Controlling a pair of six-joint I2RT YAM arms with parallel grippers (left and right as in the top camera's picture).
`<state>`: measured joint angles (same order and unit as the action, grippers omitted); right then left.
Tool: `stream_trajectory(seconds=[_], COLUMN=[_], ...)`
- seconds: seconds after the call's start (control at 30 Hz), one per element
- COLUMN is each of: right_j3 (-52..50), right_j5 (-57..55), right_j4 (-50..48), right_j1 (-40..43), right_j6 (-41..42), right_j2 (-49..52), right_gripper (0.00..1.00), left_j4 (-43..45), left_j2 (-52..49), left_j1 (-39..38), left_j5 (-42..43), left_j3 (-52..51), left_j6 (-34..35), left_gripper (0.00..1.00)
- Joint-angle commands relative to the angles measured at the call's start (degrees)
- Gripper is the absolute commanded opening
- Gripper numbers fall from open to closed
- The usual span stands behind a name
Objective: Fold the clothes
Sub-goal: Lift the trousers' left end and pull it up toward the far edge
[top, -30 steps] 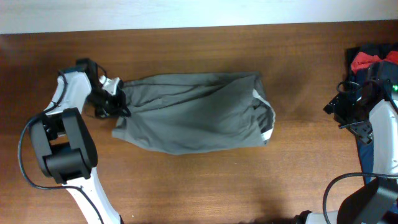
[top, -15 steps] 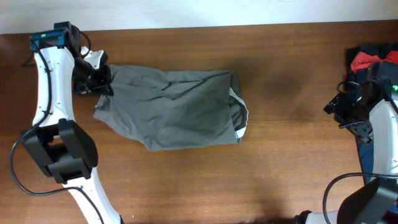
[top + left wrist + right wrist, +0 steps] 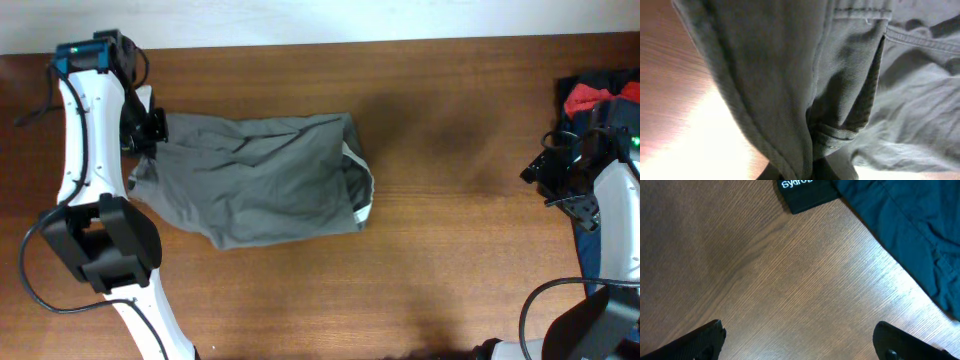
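Your shorts lie crumpled lengthwise on the left half of the surface, with pale lining showing at their right end. Their far-left corner is pinched in your left jaws, which are nearly closed on the cloth. The left wrist view is filled with grey-olive folds and a stitched seam. Your right jaws stand wide, holding nothing, above bare wood at the right edge, just beside a navy garment. A red cloth lies farther back.
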<state>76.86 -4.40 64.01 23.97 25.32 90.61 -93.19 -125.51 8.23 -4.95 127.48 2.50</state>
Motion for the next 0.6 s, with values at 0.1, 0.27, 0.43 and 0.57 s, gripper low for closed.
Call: stream_trajectory(seconds=[0.1,0.27,0.43,0.57], right_j3=[0.94,0.94,0.94,0.94], right_j5=[-0.11,-0.11,-0.11,-0.11], right_j4=[0.0,0.0,0.0,-0.02], right_j1=[0.11,0.11,0.11,0.11], right_j6=[0.5,0.5,0.5,0.5], right_j2=[-0.33,-0.33,-0.33,-0.33], right_gripper=[0.99,0.99,0.99,0.99], left_j4=[-2.8,-3.52,-3.52,-3.52], left_j2=[0.07,0.07,0.07,0.07], left_j1=[0.0,-1.7,-5.9,-10.67], left_j5=[-1.97,-1.97,-2.62,-5.14], left_j3=[8.37,12.35,12.98,12.98], left_j6=[1.14,0.9,0.31,2.99], left_gripper=[0.01,0.01,0.01,0.01])
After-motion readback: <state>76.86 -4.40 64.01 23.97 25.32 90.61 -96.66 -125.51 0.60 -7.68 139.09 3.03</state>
